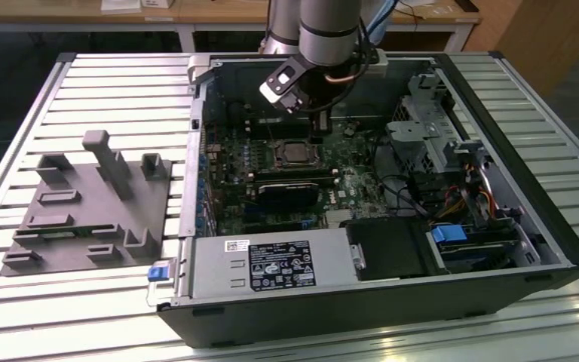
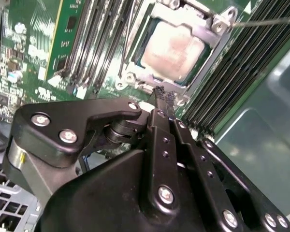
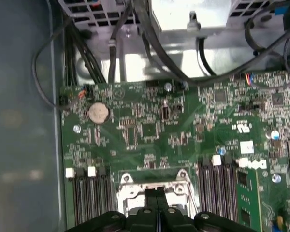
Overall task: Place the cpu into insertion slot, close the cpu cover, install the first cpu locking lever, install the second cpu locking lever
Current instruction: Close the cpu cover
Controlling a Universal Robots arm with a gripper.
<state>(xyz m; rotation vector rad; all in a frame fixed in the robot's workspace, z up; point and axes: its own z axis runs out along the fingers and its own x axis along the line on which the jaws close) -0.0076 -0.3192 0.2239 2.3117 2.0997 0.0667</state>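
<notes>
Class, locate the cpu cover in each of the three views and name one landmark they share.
Exterior view: cpu cover on the motherboard, beside the gripper.
Second wrist view: cover just beyond the gripper.
First wrist view: cover partly behind the gripper.
Shared landmark: the gripper.

The hand, fingers pressed together, sits just beside the cpu cover — cpu seated beneath.

Label on power supply, print unreadable

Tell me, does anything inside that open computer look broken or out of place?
Nothing looks damaged. The cpu lies square, framed by the cpu cover. One thin wire lever juts out from its corner, seemingly unlatched.
</notes>
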